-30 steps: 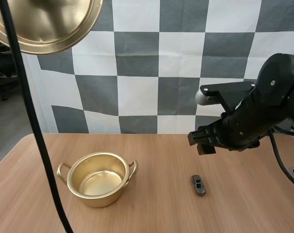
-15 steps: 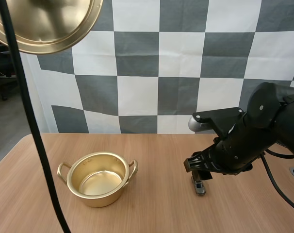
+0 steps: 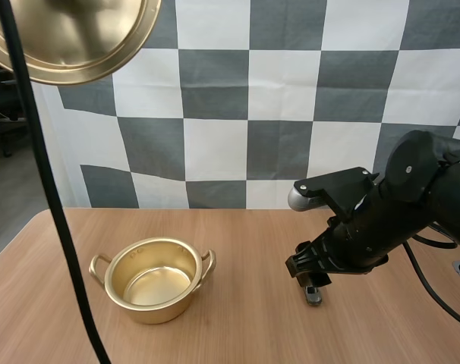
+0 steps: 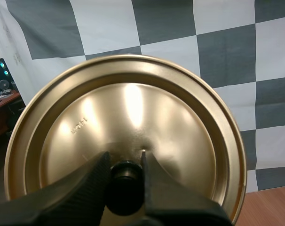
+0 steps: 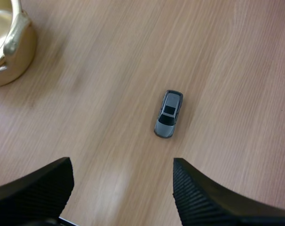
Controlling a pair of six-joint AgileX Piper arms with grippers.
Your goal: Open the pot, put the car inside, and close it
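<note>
Pinches lid by its knob with left gripper, upper left of frame. Finds pot open at lower left, bare table between its rim and car. Hangs right gripper, fingers spread, just above car, lower right.

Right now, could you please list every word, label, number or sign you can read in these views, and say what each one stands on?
On the lid, held in the left gripper: one small stamped mark on its face, too blurred to read.
On the pot: nothing readable.
On the car: no lettering or number shows.
</note>
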